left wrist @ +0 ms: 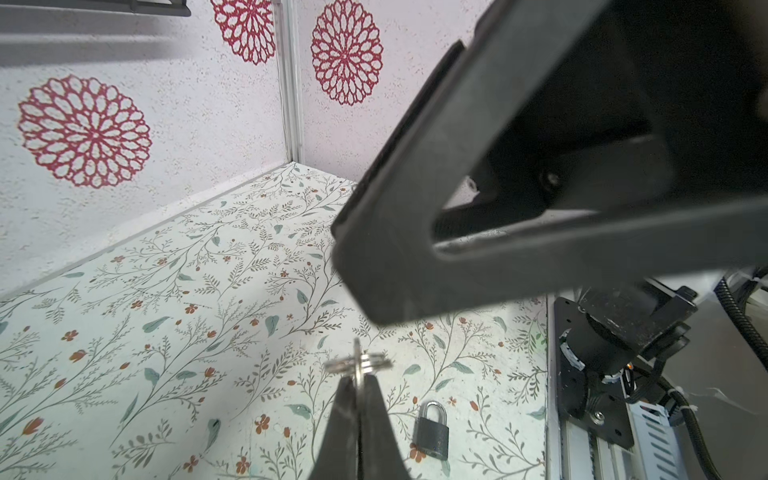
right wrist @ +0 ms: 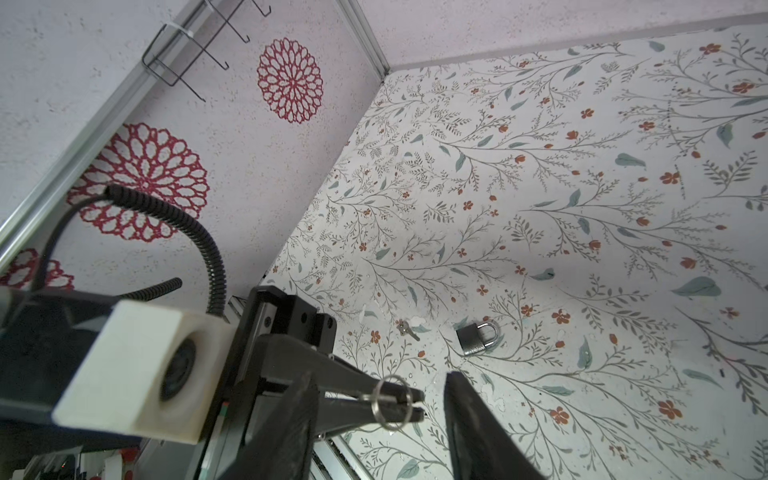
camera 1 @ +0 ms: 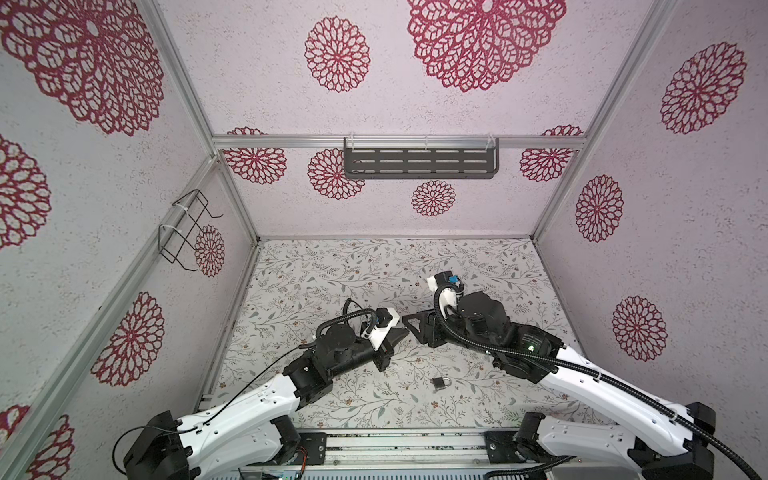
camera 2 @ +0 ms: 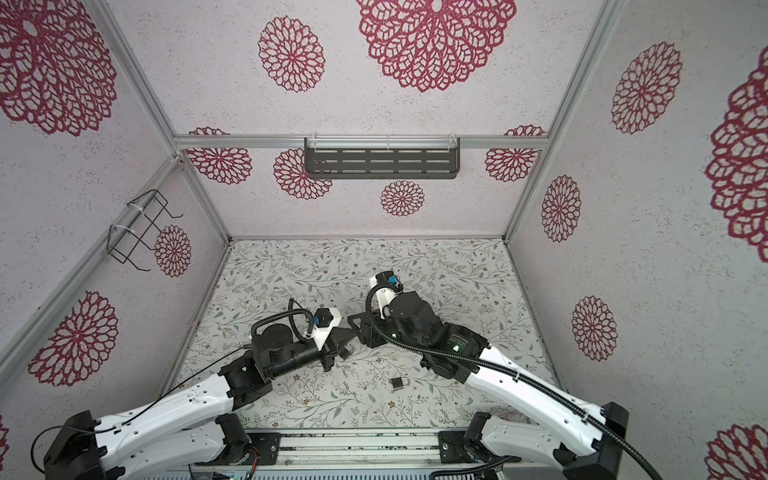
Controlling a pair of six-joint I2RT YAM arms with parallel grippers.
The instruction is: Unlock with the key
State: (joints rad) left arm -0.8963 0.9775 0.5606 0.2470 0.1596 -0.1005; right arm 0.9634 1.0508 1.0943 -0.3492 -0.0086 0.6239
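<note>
On floral table (camera 1: pixel 311 270), dark grey padlock (camera 1: pixel 438 384) with silver shackle laid flat. Silver ringed key (left wrist: pixel 356 351) pinched by closed left gripper (left wrist: pixel 358 380); right gripper (right wrist: pixel 378 380) spread, nothing held.

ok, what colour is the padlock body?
Dark grey, nearly black. The padlock shows best in the left wrist view, lying on the floral table.

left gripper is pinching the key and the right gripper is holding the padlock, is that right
No. The left gripper does pinch the key, but the padlock lies on the table; the right gripper is open and holds nothing, as the right wrist view shows.
</note>
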